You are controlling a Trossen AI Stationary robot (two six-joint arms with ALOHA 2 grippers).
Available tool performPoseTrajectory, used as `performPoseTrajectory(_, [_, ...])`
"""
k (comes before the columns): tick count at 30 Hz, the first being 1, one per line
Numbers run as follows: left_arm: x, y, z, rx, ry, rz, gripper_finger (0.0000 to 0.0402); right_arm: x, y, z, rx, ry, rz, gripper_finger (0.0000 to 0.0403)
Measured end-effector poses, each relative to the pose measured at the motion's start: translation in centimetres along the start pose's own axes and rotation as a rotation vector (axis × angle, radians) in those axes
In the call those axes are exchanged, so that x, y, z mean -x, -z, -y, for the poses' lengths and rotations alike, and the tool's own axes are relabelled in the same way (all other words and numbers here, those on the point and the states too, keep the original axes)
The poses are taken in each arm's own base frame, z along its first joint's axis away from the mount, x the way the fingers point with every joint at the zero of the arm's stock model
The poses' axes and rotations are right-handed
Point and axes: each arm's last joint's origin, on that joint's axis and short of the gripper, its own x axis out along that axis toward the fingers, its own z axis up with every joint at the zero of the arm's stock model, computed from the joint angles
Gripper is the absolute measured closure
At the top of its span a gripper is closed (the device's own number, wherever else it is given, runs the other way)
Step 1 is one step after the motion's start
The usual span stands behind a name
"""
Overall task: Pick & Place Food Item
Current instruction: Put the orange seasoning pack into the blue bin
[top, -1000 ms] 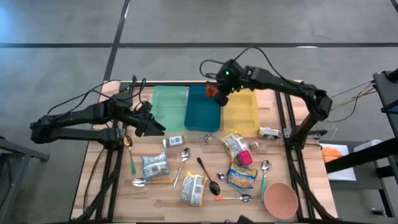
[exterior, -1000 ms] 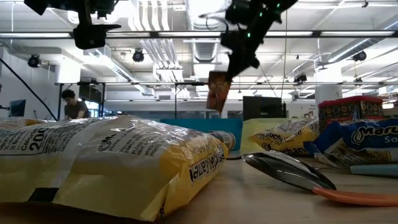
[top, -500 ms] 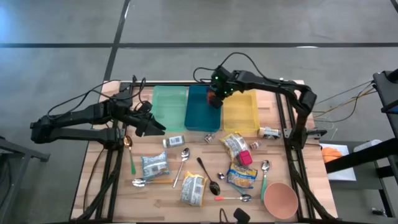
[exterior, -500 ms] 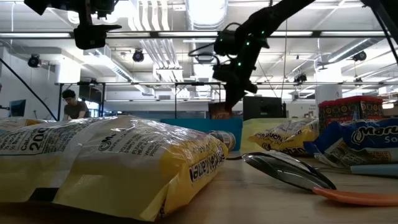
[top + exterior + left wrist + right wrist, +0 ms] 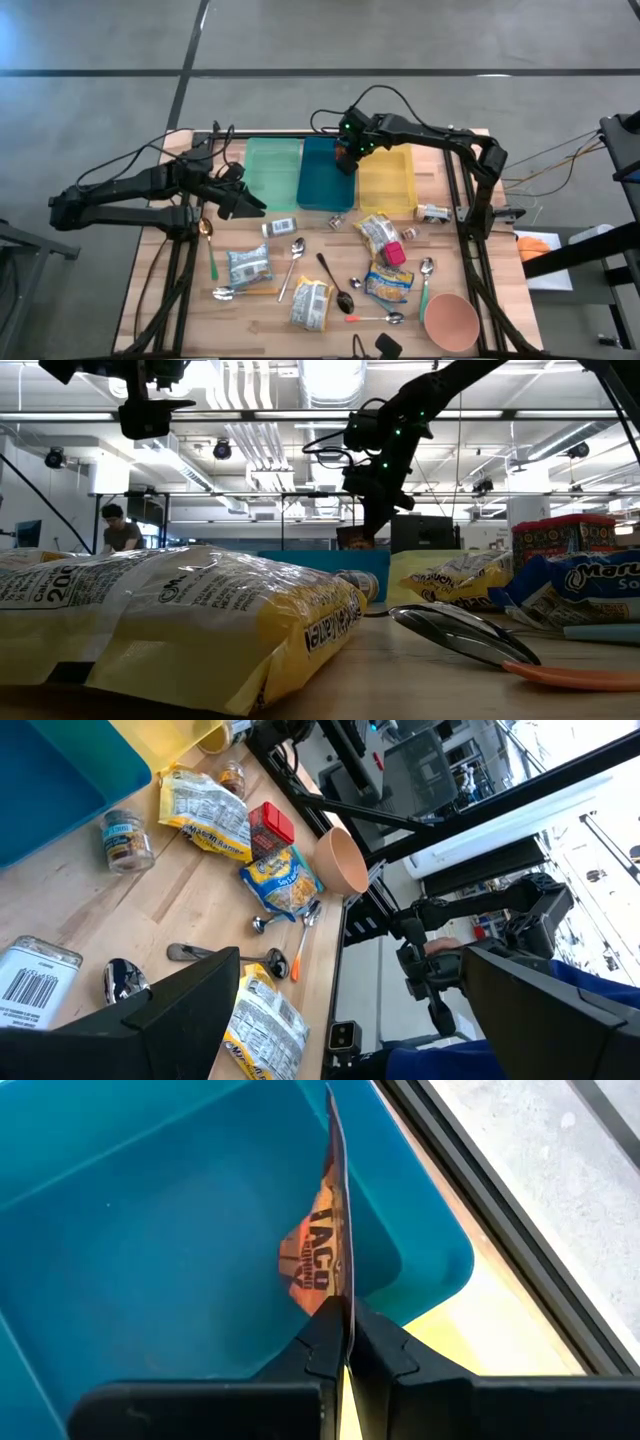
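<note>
Blue bin (image 5: 150, 1260) around thin orange taco packet (image 5: 322, 1265), edge-on

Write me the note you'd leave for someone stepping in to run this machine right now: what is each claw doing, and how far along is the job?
Right gripper: shut on a thin orange taco seasoning packet, held on edge inside the blue plastic bin, at its far right corner.
Left gripper: open, holding nothing, waiting above the table's left side near the green plastic bin.
Done: packet carried to the blue bin.
Left: release it. Other food packets, such as the yellow-and-white pouch, lie loose on the wooden table among the spoons.
</note>
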Motion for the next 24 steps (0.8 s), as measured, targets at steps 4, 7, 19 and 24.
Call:
performPoseTrajectory(4, [0.0,0.0,0.0,0.0,0.0,0.0,0.0017,-0.05,0.01,0.01,0.004,0.0,-0.001,0.0395])
performPoseTrajectory(7, [0.0,0.0,0.0,0.0,0.0,0.0,0.0017,-0.06,0.01,0.01,0.006,0.0,-0.002,0.0395])
performPoseTrajectory(19, [0.0,0.0,0.0,0.0,0.0,0.0,0.0017,-0.23,0.2,0.01,0.008,-0.002,-0.01,0.0394])
performPoseTrajectory(24, [0.0,0.0,0.0,0.001,0.0,0.0,0.0017,-0.36,0.35,-0.02,0.008,-0.012,-0.017,0.038])
